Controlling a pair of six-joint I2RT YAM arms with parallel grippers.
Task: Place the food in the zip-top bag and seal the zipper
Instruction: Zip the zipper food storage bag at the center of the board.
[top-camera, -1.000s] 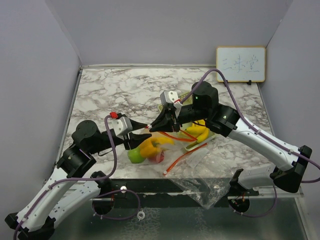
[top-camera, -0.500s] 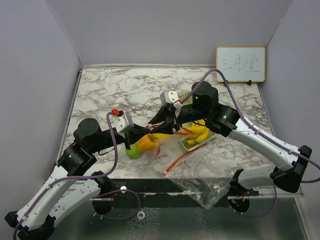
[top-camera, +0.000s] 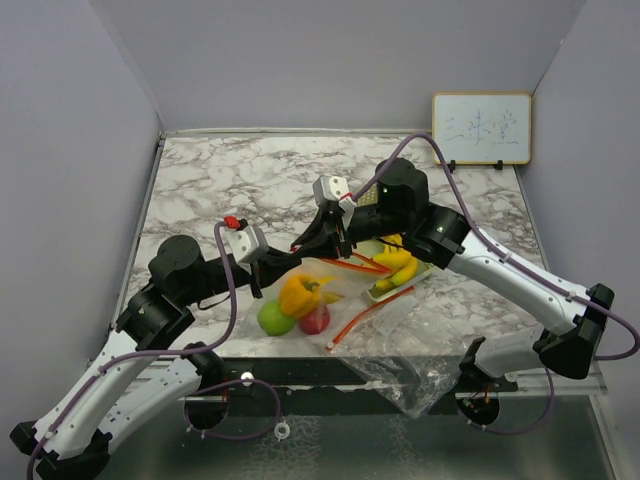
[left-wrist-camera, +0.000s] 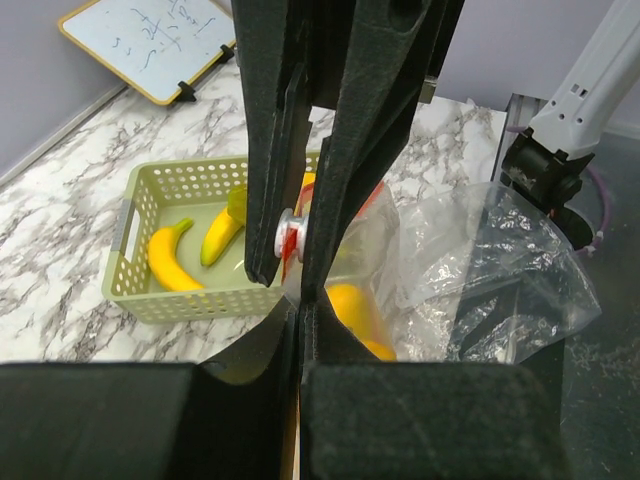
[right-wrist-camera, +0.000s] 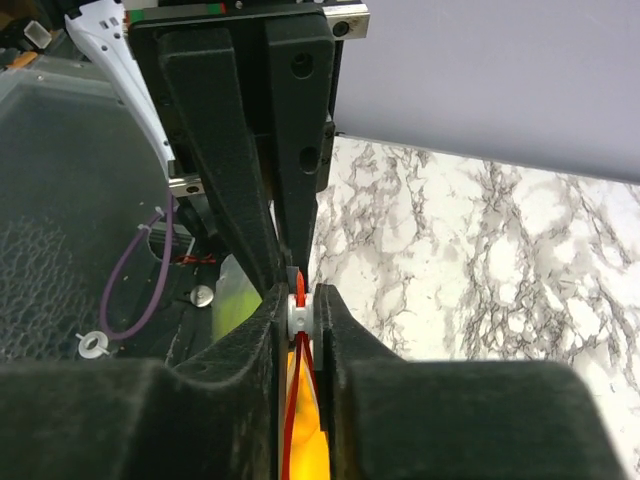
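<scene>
My right gripper (right-wrist-camera: 300, 312) clenches the white slider (right-wrist-camera: 298, 304) on the red zipper (right-wrist-camera: 296, 410), plain in both my wrist views. My left gripper (left-wrist-camera: 300, 318) is pinched shut on the zip-top bag (left-wrist-camera: 480, 250). The left wrist view shows banana food (left-wrist-camera: 170, 262) in the green tray (left-wrist-camera: 125, 230). Overhead, more pieces lie below both grippers.

bag (top-camera: 347, 287) beside tray (top-camera: 388, 293), bananas (top-camera: 398, 262) in tray
</scene>
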